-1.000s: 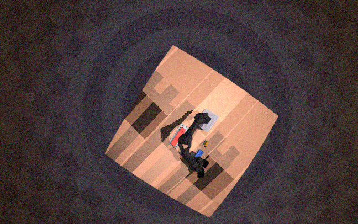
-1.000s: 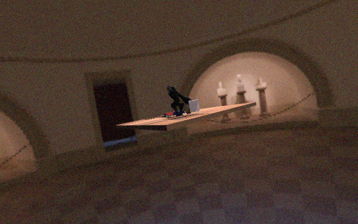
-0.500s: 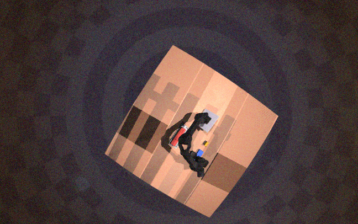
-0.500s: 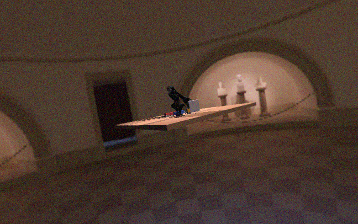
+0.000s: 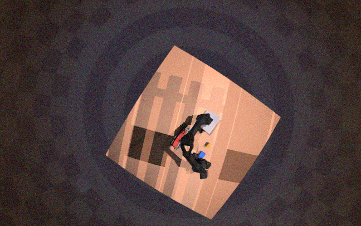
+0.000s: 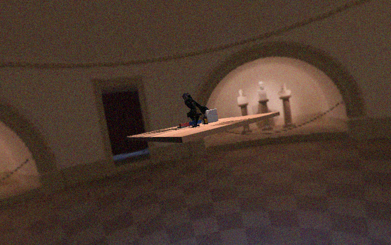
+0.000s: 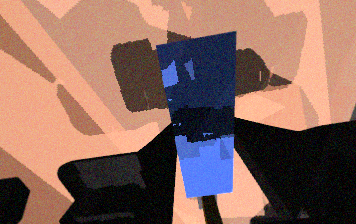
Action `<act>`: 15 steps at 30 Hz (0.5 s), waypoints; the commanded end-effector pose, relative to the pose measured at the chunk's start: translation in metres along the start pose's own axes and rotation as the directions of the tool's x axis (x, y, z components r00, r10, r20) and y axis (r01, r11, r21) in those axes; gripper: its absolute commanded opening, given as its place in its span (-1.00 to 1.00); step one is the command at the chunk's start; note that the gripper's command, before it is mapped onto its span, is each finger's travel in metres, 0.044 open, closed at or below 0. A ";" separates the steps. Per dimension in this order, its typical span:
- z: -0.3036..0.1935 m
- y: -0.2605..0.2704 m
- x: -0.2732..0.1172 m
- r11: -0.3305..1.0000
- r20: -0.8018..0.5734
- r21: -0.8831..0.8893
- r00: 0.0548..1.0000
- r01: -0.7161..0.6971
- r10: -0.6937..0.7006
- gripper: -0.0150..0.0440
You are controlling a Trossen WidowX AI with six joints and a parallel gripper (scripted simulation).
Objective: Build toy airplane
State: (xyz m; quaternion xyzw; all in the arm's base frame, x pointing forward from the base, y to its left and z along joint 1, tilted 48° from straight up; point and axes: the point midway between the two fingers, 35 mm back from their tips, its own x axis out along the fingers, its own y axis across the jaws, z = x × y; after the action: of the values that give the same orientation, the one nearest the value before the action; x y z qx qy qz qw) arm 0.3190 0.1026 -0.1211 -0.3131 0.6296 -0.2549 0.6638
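Observation:
The blue wing [image 5: 202,155] [image 7: 210,172] is between the fingers of my gripper [image 7: 198,123], which is shut on it across its narrow width. I cannot tell whether the wing is off the table. The red fuselage [image 5: 179,139] [image 6: 183,124] lies along the grey cradle [image 5: 188,129], left of the arm in the top view; its exact seating is too small to tell. The small yellow-orange tail fin [image 5: 207,145] [image 6: 206,120] stands apart on the table near the wing. In the wrist view a dark part of it shows below the wing.
The arm's base stands by a pale grey plate [image 5: 214,122] [image 6: 212,115]. The arm passes close beside the cradle and hides part of the area between it and the wing. Broad shadows cross the wooden table [image 5: 250,125] [image 6: 193,137].

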 end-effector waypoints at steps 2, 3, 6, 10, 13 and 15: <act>0.006 0.002 -0.019 1.000 0.032 0.006 0.999 -0.015 0.015 -0.49; 0.006 0.002 -0.022 1.000 0.031 0.004 0.999 -0.016 0.016 -0.49; 0.007 0.003 -0.032 1.000 0.027 -0.002 0.999 -0.018 0.018 -0.49; 0.008 0.003 -0.044 1.000 0.020 -0.006 1.000 -0.020 0.020 -0.49; 0.008 0.003 -0.054 1.000 0.014 -0.005 1.000 -0.019 0.019 -0.49; 0.008 0.003 -0.060 1.000 0.010 -0.004 1.000 -0.019 0.019 -0.49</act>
State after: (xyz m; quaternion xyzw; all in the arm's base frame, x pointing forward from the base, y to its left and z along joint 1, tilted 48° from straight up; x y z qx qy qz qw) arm 0.3223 0.1393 -0.0917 -0.3146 0.6294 -0.2463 0.6665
